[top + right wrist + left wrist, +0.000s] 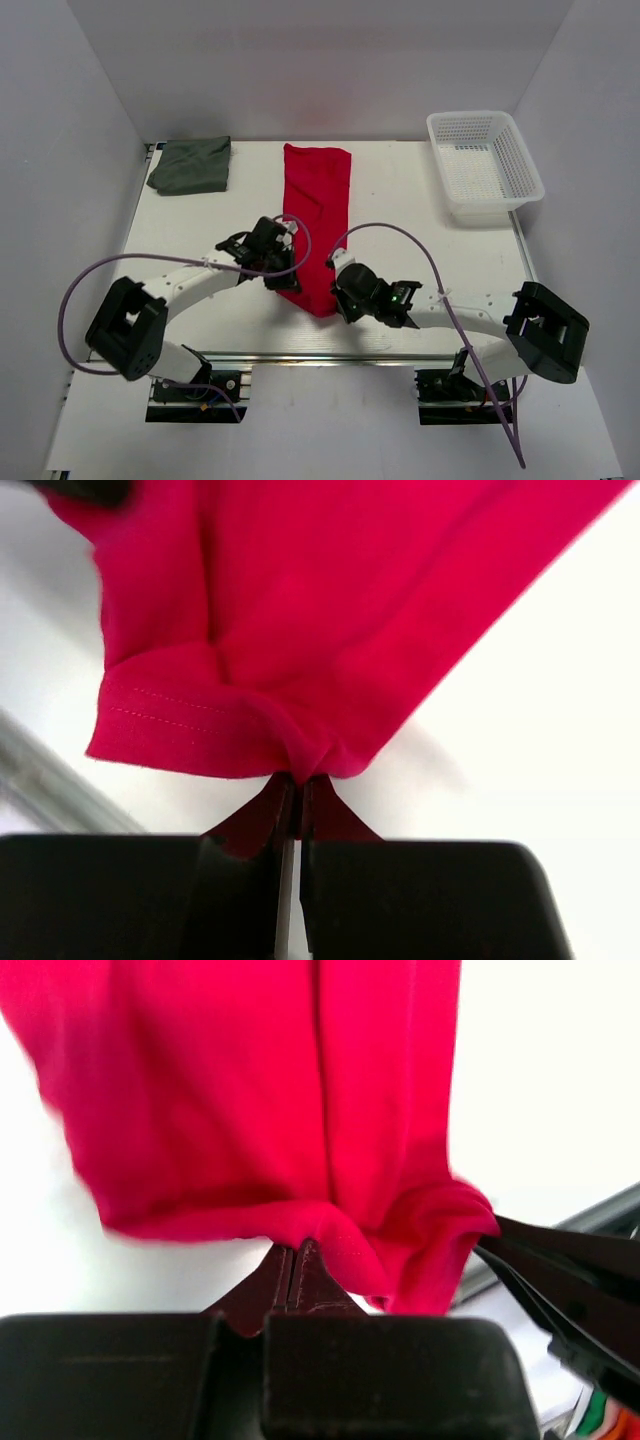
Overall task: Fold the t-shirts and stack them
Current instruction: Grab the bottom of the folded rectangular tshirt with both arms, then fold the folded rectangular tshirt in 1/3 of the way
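The left arm (185,282) is stretching forward and inward from its base, forearm lying low, and the left gripper (297,1260) is pinching the near hem of the red t-shirt (316,190) with its jaws pressed together. The right arm (470,310) is mirroring it from the other side, and the right gripper (298,785) is clamping the same hem, fingertips meeting on a bunched fold.

Robot lab test cell: white counter (400,200) boxed by plain white walls (330,60); left arm (185,282), right arm (470,310) bolted to aluminium rail (330,358) at bottom of frame; purple cables (62,320) looping loose; white mesh basket (490,210) upper right.
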You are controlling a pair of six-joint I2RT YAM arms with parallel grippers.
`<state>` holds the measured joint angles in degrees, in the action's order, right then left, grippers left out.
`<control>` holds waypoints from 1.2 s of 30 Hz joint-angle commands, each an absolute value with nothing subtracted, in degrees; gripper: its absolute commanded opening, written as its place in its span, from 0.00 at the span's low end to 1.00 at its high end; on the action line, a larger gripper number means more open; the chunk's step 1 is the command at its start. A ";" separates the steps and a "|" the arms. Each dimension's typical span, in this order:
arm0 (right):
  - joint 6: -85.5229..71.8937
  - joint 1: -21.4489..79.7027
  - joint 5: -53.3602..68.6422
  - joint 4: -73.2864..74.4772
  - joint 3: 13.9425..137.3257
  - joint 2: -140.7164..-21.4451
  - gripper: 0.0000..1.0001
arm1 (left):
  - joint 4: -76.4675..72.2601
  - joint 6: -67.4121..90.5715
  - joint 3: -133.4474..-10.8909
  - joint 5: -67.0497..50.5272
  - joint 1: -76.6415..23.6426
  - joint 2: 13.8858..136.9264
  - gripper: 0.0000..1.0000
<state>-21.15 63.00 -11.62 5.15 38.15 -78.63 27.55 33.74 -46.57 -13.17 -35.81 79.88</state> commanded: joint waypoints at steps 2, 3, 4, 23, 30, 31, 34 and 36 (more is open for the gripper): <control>-18.55 58.19 -18.19 -1.38 43.15 -79.89 0.00 | 23.47 32.70 -54.13 -10.56 -33.93 83.49 0.00; -17.67 57.49 -18.02 -1.84 43.68 -80.24 0.00 | 22.94 33.22 -55.01 -9.76 -33.32 83.50 0.00; -16.10 56.26 -18.10 -2.37 45.42 -80.59 0.00 | 22.94 33.22 -56.76 -8.89 -33.31 84.11 0.00; -7.65 41.58 -13.10 0.00 65.81 -93.33 0.00 | 26.63 30.15 -77.24 0.35 -25.84 95.52 0.00; -6.42 38.59 -9.93 3.69 72.76 -100.53 0.00 | 26.63 29.00 -82.70 0.35 -24.09 102.12 0.00; -6.42 38.24 -9.84 4.04 73.47 -101.07 0.00 | 26.63 29.00 -83.58 0.35 -24.08 102.74 0.00; -6.15 37.09 -8.53 4.31 76.11 -103.79 0.00 | 26.02 28.48 -85.68 0.35 -23.55 105.37 0.00; -6.07 36.12 -7.48 4.40 77.34 -104.24 0.00 | 26.02 28.48 -87.09 0.35 -23.03 106.87 0.00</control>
<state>-7.07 37.23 -9.61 4.05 73.78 -103.85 26.83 29.45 -83.53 -0.38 -23.77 106.34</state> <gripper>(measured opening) 0.032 0.019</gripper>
